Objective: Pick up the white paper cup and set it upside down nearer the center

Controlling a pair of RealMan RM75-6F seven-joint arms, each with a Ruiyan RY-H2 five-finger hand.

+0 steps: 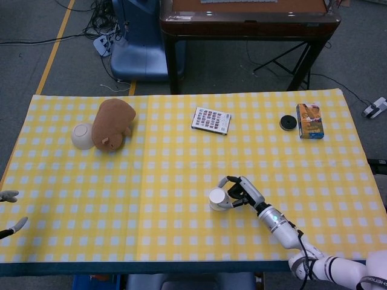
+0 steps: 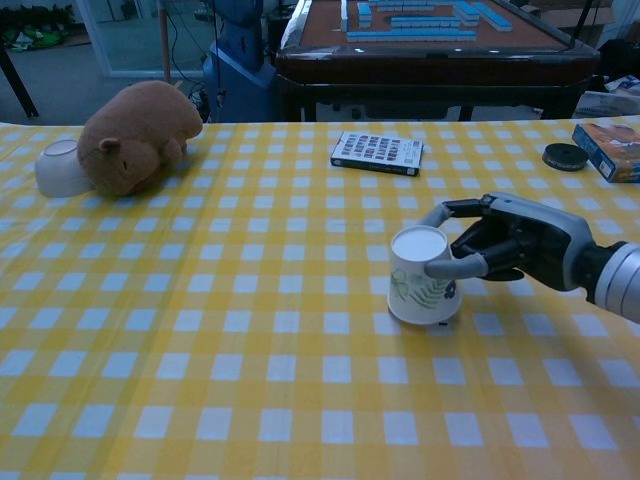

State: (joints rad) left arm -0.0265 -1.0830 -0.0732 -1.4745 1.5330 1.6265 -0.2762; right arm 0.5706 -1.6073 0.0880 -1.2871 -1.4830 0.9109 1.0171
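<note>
The white paper cup [image 2: 421,275] with a green leaf print stands upside down on the yellow checked tablecloth, its base facing up. In the head view the cup [image 1: 217,198] sits right of the table's middle, toward the front edge. My right hand [image 2: 505,243] wraps it from the right, thumb and fingers against its sides. The same hand [image 1: 240,191] reaches in from the front right. My left hand [image 1: 8,211] shows only as fingertips at the far left edge, with nothing in them.
A brown plush animal [image 1: 114,123] and a white bowl [image 1: 82,136] lie at the back left. A card box [image 1: 211,119] is at the back centre. A black disc [image 1: 288,122] and an orange box [image 1: 309,120] sit at the back right.
</note>
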